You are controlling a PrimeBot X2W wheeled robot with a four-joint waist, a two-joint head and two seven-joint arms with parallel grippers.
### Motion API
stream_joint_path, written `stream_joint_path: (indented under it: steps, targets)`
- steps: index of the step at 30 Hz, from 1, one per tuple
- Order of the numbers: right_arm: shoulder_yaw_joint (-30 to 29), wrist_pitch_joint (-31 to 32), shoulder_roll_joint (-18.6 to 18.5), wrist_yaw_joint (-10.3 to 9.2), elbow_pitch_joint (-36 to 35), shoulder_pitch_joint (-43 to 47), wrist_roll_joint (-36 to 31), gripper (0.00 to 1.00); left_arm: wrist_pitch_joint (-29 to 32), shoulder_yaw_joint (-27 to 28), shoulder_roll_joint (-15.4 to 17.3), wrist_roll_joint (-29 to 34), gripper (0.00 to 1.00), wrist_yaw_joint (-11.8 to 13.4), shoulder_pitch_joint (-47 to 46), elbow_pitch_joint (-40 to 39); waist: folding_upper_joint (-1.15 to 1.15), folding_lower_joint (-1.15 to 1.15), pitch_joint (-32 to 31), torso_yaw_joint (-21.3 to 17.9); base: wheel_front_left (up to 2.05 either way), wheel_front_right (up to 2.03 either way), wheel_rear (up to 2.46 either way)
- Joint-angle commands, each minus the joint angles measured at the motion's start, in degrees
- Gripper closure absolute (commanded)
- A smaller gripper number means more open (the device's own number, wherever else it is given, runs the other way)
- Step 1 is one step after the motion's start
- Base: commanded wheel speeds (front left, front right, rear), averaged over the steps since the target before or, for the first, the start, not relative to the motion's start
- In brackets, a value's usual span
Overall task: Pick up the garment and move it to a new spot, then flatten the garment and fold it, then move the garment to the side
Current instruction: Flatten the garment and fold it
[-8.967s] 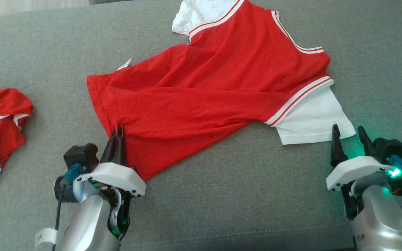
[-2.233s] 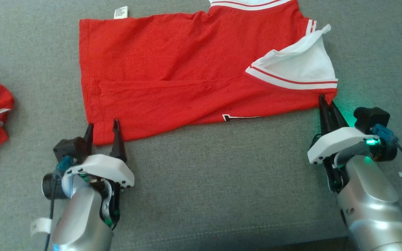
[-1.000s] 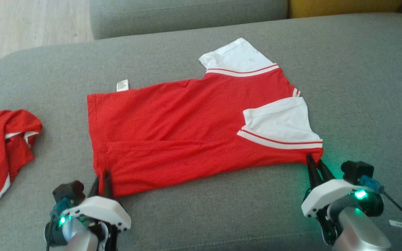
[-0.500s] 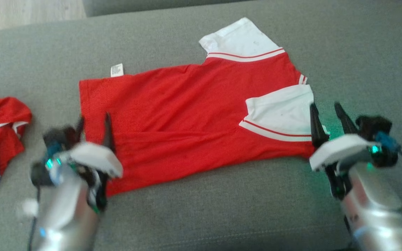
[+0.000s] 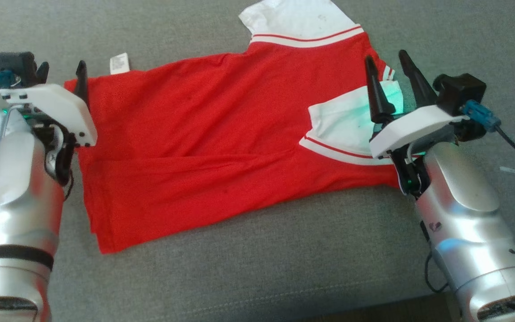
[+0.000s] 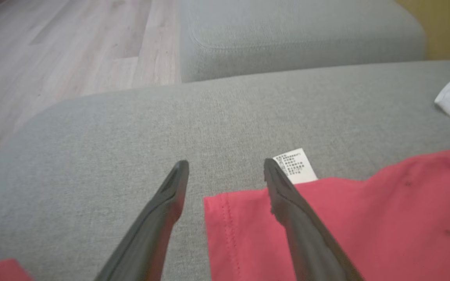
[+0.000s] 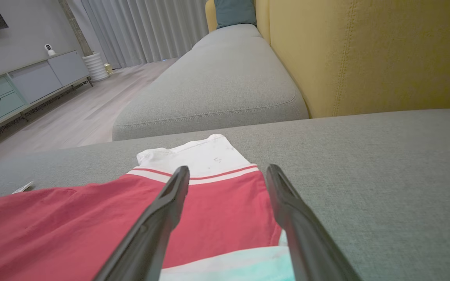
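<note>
While both arms hover above a grey sofa cushion (image 5: 284,268), the left gripper (image 5: 61,67) has its fingers spread wide and holds nothing. It sits over the far left corner of a red T-shirt with white sleeves (image 5: 204,147). In the left wrist view, that hem corner lies between the open fingers of the left gripper (image 6: 225,164), with a white care label (image 6: 293,166) just beyond the right fingertip. The shirt lies flat with its long axis running left to right, hem at the left and shoulders at the right. The near white sleeve (image 5: 351,125) is folded onto the red body. The right gripper (image 5: 385,56) is also spread and empty, and hangs over that sleeve with the far white sleeve (image 7: 197,154) straight ahead of it. The far long edge probably comes next, and each arm is nearer its own end.
</note>
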Motion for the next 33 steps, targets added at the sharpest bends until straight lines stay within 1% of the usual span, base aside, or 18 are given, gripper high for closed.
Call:
stream_joint_path:
  steps: [1,7,15,16,17,20,25,32,33]
  targets:
    - [1.5,-0.3,0.8,-0.05,-1.7,-1.6,0.6,0.00,0.9,0.5,3.2,0.9,0.00,-0.3,-2.8,-0.3,0.00,0.00,1.0,-0.6,0.00,0.00,0.00]
    - [2.7,-0.6,1.1,-0.05,-1.5,-2.8,1.2,0.00,4.0,-0.8,4.0,1.2,0.00,-1.4,-5.4,4.5,0.00,0.00,2.2,-0.7,0.00,0.00,0.00]
    - [2.9,-0.7,1.0,-0.05,-0.7,-3.8,1.1,0.00,6.1,-1.9,3.4,0.7,0.00,-2.1,-6.2,8.4,0.00,0.00,2.4,0.4,0.00,0.00,0.00]
    - [3.1,-0.7,0.8,-0.05,-0.4,-4.5,0.9,0.00,5.9,-2.1,3.2,0.5,0.76,-2.2,-6.5,8.7,0.00,0.00,2.8,0.8,0.00,0.00,0.00]
    - [3.3,-0.7,0.6,-0.05,-0.3,-5.1,0.7,0.00,5.8,-2.3,3.0,0.5,1.00,-2.3,-6.8,8.8,0.00,0.00,3.2,1.1,0.00,0.00,0.00]
    - [3.2,-0.7,0.1,-0.05,0.5,-6.9,0.8,0.00,5.3,-2.9,2.6,0.7,1.00,-2.4,-7.8,8.9,0.00,0.00,4.3,2.1,0.00,0.00,0.00]
    - [3.0,-0.2,-1.4,-0.05,3.2,-11.3,0.7,0.00,2.0,-3.9,0.6,0.6,1.00,-2.5,-9.5,8.6,0.00,0.00,5.9,4.6,0.00,0.00,0.00]
    - [0.6,0.5,-4.5,-0.05,8.8,-18.3,-1.6,0.00,-3.4,-5.9,-2.4,1.3,1.00,-2.7,-11.7,7.0,0.00,0.00,8.0,9.7,0.00,0.00,0.00]
    - [0.6,0.5,-4.5,-0.05,8.8,-18.3,-1.6,0.00,-3.4,-5.9,-2.4,1.3,1.00,-2.7,-11.7,7.0,0.00,0.00,8.0,9.7,0.00,0.00,0.00]
